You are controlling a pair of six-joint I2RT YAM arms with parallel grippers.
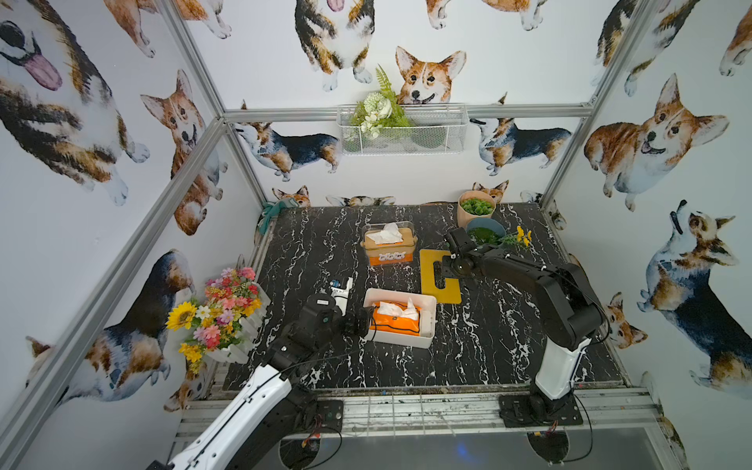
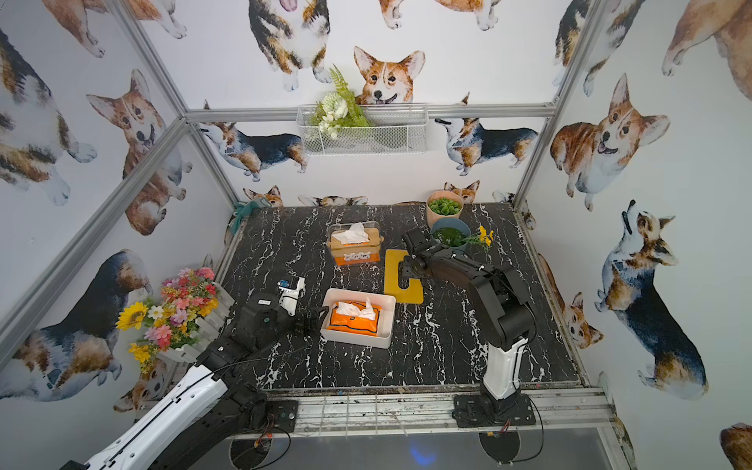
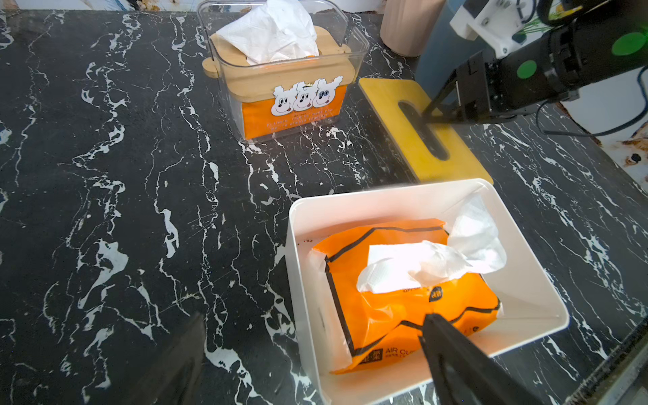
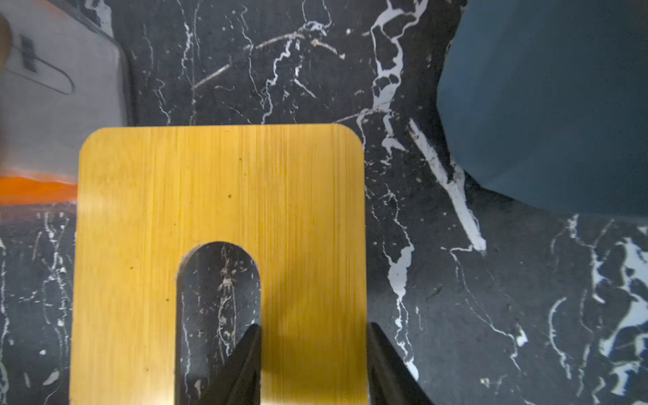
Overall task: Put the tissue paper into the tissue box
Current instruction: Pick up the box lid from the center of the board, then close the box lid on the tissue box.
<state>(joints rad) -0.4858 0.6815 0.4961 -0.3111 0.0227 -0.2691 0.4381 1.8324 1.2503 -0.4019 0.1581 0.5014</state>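
The white-and-black left arm [image 1: 260, 390] reaches forward and low; its black parallel left gripper [image 3: 315, 317] hangs with jaws spread wide. The black right arm [image 1: 549, 293] folds inward and down; its right gripper [image 4: 314, 326] pinches one strip of the yellow slotted bamboo lid [image 4: 224, 182].

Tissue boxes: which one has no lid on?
The white box nearest the robot, with the orange tissue pack exposed. The clear box behind it has its fitted bamboo lid on, tissue poking through. A loose bamboo lid is held in the right gripper beside them.

Black marble table [image 1: 488, 346] with white tissue box [image 1: 403, 339], clear tissue box [image 1: 388, 256], bamboo lid [image 1: 443, 295], pink pot [image 1: 464, 217], blue pot [image 1: 486, 221].
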